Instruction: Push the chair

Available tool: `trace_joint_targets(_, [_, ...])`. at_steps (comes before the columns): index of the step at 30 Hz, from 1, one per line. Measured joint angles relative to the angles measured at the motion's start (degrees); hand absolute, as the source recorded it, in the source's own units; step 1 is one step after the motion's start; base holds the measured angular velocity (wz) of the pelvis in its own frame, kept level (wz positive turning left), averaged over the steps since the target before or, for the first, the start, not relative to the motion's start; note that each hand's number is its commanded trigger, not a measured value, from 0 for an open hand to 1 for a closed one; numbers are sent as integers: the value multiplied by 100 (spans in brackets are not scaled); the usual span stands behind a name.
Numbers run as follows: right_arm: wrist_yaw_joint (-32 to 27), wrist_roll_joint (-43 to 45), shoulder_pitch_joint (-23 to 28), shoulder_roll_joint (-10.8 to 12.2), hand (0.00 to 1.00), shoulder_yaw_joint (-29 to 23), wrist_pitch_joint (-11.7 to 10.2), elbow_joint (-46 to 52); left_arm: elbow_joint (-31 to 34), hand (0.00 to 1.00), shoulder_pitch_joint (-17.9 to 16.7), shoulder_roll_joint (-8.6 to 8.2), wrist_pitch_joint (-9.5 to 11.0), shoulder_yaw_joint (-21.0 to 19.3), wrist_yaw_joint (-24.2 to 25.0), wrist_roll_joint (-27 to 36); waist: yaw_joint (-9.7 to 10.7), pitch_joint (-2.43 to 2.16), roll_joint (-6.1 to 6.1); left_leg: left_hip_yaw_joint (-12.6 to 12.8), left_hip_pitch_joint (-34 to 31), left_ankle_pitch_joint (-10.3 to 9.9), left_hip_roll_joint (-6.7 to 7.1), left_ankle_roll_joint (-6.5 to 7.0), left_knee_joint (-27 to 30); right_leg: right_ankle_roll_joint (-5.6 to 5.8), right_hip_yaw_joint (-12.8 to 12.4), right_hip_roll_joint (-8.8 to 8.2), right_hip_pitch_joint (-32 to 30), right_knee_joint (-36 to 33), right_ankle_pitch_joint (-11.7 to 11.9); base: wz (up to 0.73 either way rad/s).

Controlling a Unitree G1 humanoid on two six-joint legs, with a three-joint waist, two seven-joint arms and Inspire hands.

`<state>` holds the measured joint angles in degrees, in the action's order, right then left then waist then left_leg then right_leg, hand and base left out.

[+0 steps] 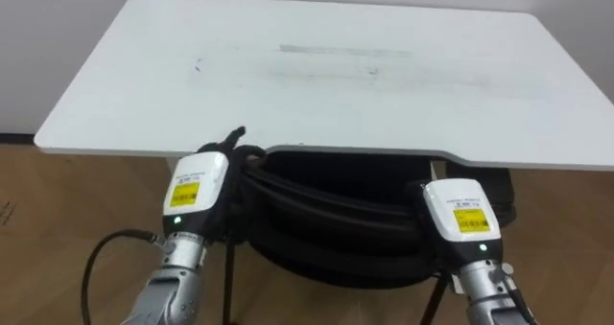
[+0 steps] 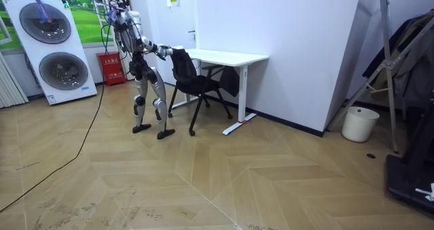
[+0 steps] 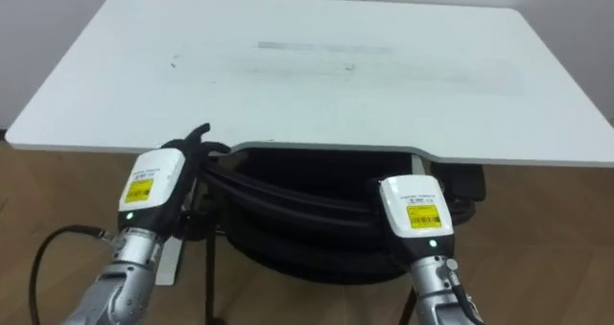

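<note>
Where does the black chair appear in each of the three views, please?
Left eye view: the black chair sits low centre, its backrest just below the white desk's near edge.
Right eye view: low centre again, slightly further left.
Room view: upper left of centre, between the robot and the desk.
Shared landmark: the white desk.

The left hand (image 1: 199, 193) is up against the top of the black chair (image 1: 336, 224), at the chair's left end. The right hand (image 1: 462, 215) is against the same chair top, at its right end. The chair's round back runs from one hand to the other. Just past both hands is the white tabletop (image 1: 317, 66). The chair goes in under its near edge. Below the hands is the brown wood floor (image 1: 48, 220).
</note>
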<state>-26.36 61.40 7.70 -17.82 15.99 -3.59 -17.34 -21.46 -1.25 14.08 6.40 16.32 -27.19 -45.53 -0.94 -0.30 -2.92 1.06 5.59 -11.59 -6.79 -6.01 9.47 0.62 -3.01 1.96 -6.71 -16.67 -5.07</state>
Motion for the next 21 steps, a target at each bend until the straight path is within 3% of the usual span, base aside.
trace_joint_targets(2, [166,-152,-8,-50,0,-53,-20,131,1,0,0,1,-28,-136,45,223,1,39,-9,-8,-12,10,3,-3,0,4,-2,-5,-2,8,14,0])
trace_joint_targets(6, [219,-217,-7,-69,0,-192,-230,157,87,0,5,-21,-29,-566,33,555,37,46,5,-24,-55,35,4,21,2,6,-1,-7,-19,56,48,1])
trace_joint_targets(9, [235,-394,-5,-256,0,-252,-395,253,523,0,24,-25,-1,-814,-198,881,76,71,52,-28,-108,61,44,52,-8,23,-4,-48,-47,100,91,0])
trace_joint_targets(11, [237,-488,23,-348,0,-367,-561,311,852,0,36,-14,177,-1053,-453,1043,117,108,111,-31,-108,80,93,87,-25,39,-21,-92,-52,86,93,2])
trace_joint_targets(13, [239,-488,27,-418,0,-435,-687,363,1021,0,33,-11,302,-1376,-653,1152,213,114,142,-40,-114,103,138,119,-54,60,-36,-130,-89,36,79,2])
trace_joint_targets(15, [239,-547,67,-541,0,-445,-732,456,1285,0,33,-9,356,-1689,-858,1248,259,112,168,-18,-115,132,173,143,-93,55,-68,-160,-135,2,81,0])
trace_joint_targets(18, [238,-630,108,-746,0,-477,-934,460,1439,0,35,-13,757,-2268,-1289,1627,304,104,186,1,-48,150,202,175,-114,47,-67,-202,-119,-22,87,0])
trace_joint_targets(21, [233,-735,263,-791,0,-677,-1088,460,1439,0,-3,-33,855,-2726,-1634,1961,359,107,181,29,-31,168,250,202,-105,92,-58,-260,-75,-5,53,8])
